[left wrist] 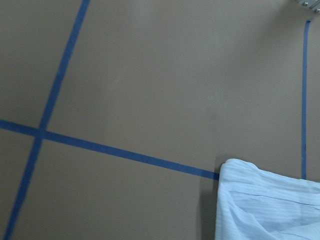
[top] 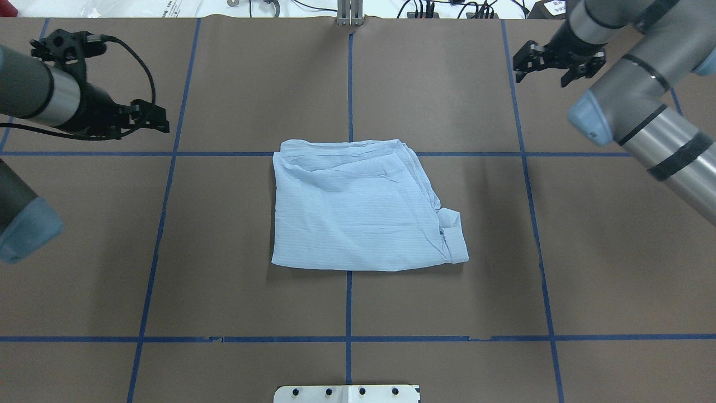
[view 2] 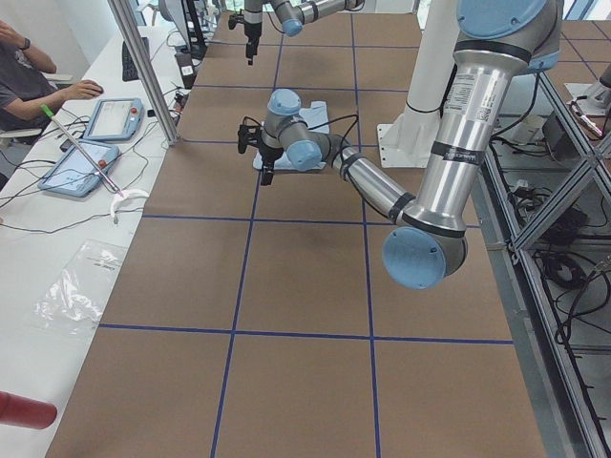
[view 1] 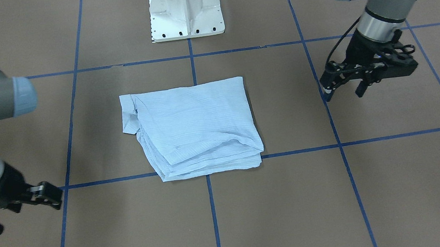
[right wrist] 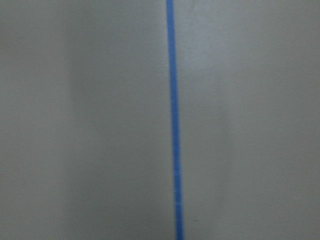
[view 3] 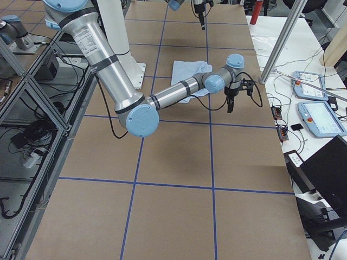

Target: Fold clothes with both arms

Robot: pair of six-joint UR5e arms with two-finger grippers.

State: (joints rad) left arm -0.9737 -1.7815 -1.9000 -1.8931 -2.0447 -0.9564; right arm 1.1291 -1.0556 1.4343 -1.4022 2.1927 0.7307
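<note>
The light-blue striped shirt [view 1: 193,126] lies folded into a rough rectangle at the middle of the brown table; it also shows in the overhead view [top: 358,212] and as a corner in the left wrist view [left wrist: 267,205]. My left gripper [view 1: 343,92] [top: 159,120] hangs open and empty above the table, well off the shirt's side. My right gripper [top: 542,73] [view 1: 50,196] is open and empty too, off the shirt's other side towards the far edge. Neither gripper touches the cloth. The right wrist view shows only bare table and a tape line.
The white pedestal base [view 1: 185,10] stands at the robot's side of the table. Blue tape lines [top: 349,313] grid the brown surface. In the exterior left view an operator [view 2: 24,72] sits at a side bench with tablets [view 2: 110,119].
</note>
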